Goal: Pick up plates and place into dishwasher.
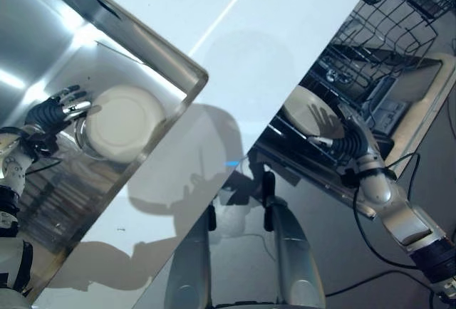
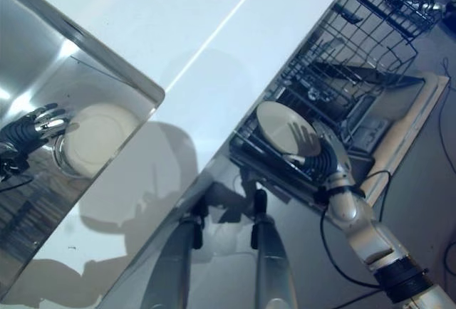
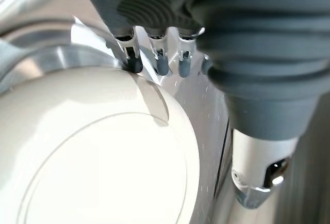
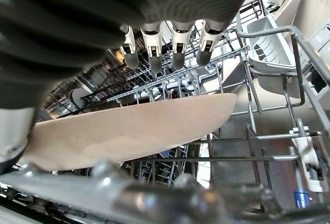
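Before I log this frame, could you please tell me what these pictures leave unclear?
- Whether the left hand grips the white plate in the sink: its fingertips sit at the rim; the underside is hidden.
- Whether the beige plate by the right hand rests in the dishwasher rack: its lower edge is hidden.
- What is under the white plate.

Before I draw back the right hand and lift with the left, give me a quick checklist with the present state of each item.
1. Right hand open beside a plate at the lower rack: ok, only the hand's shadow lies over its face.
2. That plate seated between the rack's tines: cannot tell; in the right wrist view it lies tilted above the wires.
3. Left hand at the plate in the sink: ok, fingertips at its rim.
4. Left hand's grip on that plate: not ok, fingers straight, not curled round it.
5. Sink plate resting on something metallic underneath: cannot tell what.
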You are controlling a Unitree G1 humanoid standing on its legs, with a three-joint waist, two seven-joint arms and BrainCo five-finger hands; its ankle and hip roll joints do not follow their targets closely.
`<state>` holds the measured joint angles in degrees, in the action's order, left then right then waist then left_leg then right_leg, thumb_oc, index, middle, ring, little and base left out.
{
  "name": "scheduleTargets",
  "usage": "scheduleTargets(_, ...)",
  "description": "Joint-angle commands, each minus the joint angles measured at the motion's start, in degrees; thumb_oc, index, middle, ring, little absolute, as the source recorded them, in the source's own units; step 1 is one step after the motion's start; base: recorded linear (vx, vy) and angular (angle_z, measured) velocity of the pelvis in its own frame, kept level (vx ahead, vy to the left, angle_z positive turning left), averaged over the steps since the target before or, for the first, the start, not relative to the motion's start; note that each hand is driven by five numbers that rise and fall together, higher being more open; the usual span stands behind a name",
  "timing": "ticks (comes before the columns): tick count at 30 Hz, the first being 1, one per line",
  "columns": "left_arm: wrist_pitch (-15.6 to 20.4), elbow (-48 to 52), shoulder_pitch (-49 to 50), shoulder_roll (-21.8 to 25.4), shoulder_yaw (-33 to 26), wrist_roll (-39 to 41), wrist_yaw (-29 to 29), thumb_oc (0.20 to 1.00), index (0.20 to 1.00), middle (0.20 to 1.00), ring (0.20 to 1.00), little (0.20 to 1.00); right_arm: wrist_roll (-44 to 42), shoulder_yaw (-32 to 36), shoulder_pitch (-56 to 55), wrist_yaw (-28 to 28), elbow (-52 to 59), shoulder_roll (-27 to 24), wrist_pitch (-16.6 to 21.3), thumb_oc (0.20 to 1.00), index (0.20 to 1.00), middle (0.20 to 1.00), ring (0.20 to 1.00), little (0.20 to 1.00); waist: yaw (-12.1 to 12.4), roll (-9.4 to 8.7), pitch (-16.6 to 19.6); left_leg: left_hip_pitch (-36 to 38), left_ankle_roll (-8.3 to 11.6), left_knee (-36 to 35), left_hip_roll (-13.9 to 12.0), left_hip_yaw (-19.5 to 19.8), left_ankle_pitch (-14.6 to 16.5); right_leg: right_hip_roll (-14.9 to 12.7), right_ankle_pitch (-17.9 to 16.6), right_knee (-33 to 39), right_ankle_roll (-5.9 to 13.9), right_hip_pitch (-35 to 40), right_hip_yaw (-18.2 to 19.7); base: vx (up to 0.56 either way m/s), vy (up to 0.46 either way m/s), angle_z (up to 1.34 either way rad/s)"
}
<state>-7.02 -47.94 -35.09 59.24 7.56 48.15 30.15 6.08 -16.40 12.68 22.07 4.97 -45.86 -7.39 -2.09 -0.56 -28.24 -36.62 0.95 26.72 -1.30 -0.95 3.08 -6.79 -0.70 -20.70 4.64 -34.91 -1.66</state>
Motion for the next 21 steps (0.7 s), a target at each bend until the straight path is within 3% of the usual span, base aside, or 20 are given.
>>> scheduleTargets(1, -6.1, 3.0, 7.1, -13.2, 7.2, -2.3, 7.4, 1.000, 1.000, 1.000, 1.000, 1.000, -0.2, -2.2, 3.2, 1.3, 2.7, -1.8, 0.0, 1.000, 1.000, 1.000, 1.000, 1.000, -0.3, 1.56, -1.6, 5.0, -5.93, -7.1, 3.5, -5.2, 2.5, 0.1, -2.0, -6.0, 1.44, -0.6, -0.7, -0.01, -0.047, 0.00)
scheduleTargets(10, -5.6, 7.4, 12.7, -16.1, 9.0, -5.6, 11.0, 1.000, 1.000, 1.000, 1.000, 1.000, -0.5, -1.2, 1.7, 2.4, 3.2, -2.4, 0.3, 1.000, 1.000, 1.000, 1.000, 1.000, 0.0, 3.66, -1.6, 7.9, -6.14, -9.0, 4.2, -5.3, 2.1, -1.1, -2.1, -4.9, 1.66, 1.4, -0.7, -0.01, -0.012, 0.00)
scheduleTargets(21, -5.4, 9.3, 15.5, -16.9, 9.1, -6.0, 9.2, 1.000, 1.000, 1.000, 1.000, 1.000, -0.5, 0.3, -0.2, 2.2, 3.2, -3.4, -0.1, 1.000, 1.000, 1.000, 1.000, 1.000, -0.6, 5.53, -1.6, 11.3, -6.11, -9.8, 4.8, -5.3, 2.1, -2.1, -1.4, -4.3, 1.58, 3.8, 0.1, 0.00, 0.000, 0.00)
